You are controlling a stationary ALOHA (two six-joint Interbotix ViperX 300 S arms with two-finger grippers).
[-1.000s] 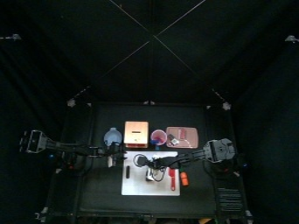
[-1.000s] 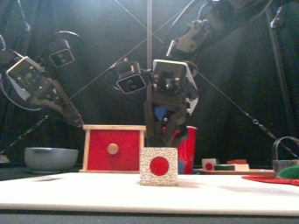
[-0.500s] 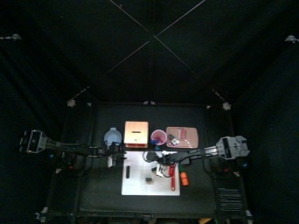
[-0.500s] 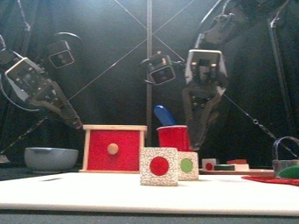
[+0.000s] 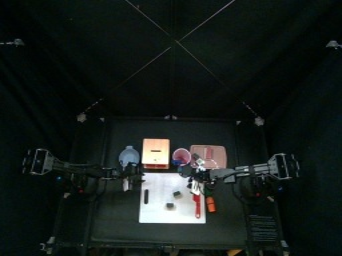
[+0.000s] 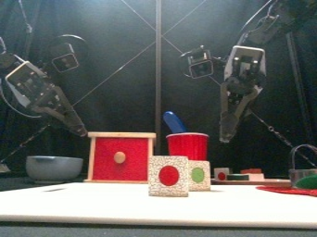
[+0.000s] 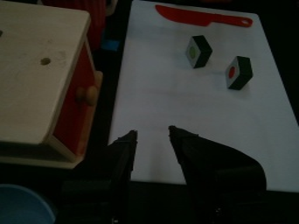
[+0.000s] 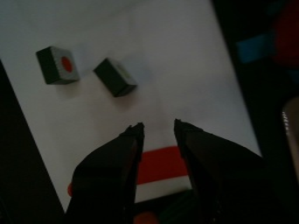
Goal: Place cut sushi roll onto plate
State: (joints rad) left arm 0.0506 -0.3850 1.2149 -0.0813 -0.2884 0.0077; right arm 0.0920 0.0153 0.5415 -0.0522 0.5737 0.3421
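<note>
Item: cut sushi roll, two pieces — one with a red core (image 8: 59, 64), one with a green core (image 8: 115, 76), just beside each other on the white board (image 8: 163, 52), neither yet on the plate (image 5: 209, 156). Likely light, hard, not easily crushed; best pinched across the dark flat sides, gently.

My right gripper (image 8: 156, 131): jaws spread, empty, hanging above the board near the red-handled knife (image 7: 201, 15).

My left gripper (image 7: 152, 138): jaws parted, empty, over the board's edge beside the wooden box (image 7: 41, 79).
</note>
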